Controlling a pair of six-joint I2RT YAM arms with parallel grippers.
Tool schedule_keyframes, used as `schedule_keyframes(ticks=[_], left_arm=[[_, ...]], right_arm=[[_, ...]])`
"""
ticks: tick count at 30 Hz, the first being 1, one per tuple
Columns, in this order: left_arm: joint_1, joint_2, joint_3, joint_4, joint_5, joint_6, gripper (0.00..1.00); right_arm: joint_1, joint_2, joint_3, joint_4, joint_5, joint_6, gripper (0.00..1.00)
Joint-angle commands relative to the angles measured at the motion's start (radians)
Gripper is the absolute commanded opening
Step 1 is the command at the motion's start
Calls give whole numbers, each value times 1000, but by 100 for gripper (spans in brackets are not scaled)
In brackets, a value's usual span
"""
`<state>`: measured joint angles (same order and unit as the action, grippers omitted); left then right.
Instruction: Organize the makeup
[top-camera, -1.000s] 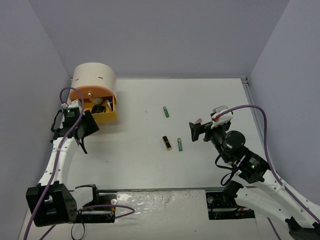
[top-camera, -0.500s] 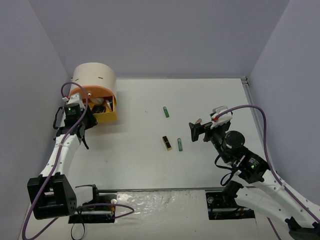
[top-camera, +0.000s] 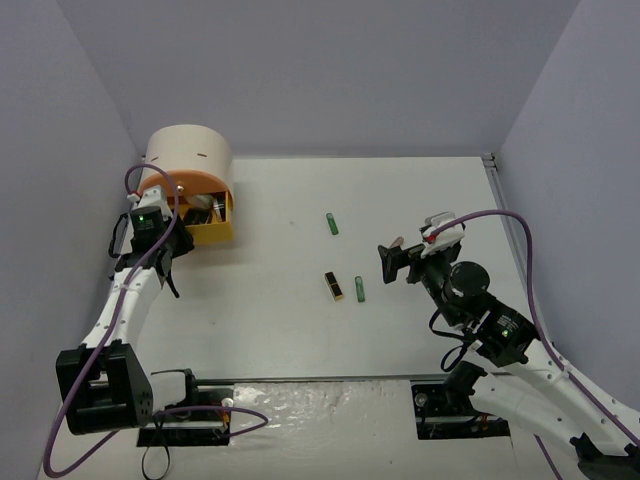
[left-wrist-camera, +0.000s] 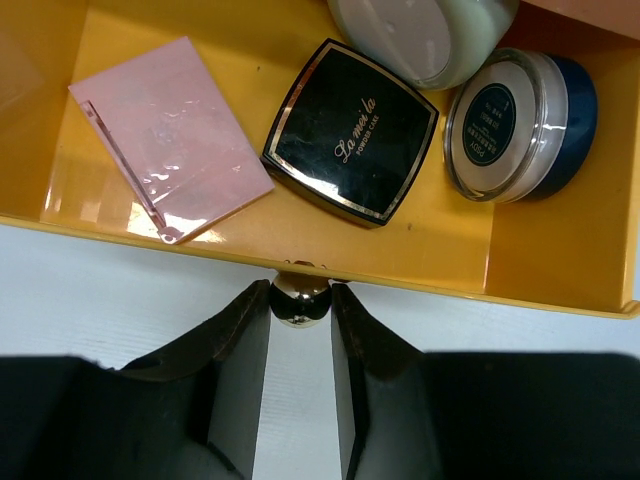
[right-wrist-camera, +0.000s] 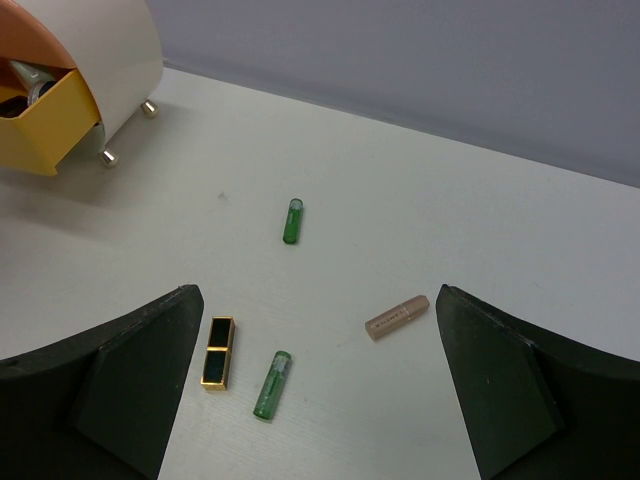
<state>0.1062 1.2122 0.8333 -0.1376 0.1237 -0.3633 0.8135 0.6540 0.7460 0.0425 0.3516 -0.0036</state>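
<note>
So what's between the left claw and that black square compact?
In the left wrist view: the gold knob between the left gripper's fingers, then the yellow drawer's front wall. The black compact lies just behind it.

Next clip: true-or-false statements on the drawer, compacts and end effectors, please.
The yellow drawer stands open. True.
The black square compact lies on the table. False: the black square compact lies in the drawer, between the pink square compact and the blue compact.
The left end effector has a finger on each side of the drawer's gold knob. True.
The right end effector holds a green tube. False: the right end effector is open and empty; the green tubes lie on the table.
</note>
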Motion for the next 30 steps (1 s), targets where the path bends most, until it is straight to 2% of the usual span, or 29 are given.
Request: schedule_keyframes(ticks=[1,5,30], left_arm=[[-8,-16,20,112,24,-13,12],[-10,-27,28,114,27,-28,0],[-41,47,120,195,-61,-86,0]], right_arm=[[7,-2,4,82,27,-9,100],[7,-4,4,83,27,-9,100],[7,10,6,82,32,-12,100]])
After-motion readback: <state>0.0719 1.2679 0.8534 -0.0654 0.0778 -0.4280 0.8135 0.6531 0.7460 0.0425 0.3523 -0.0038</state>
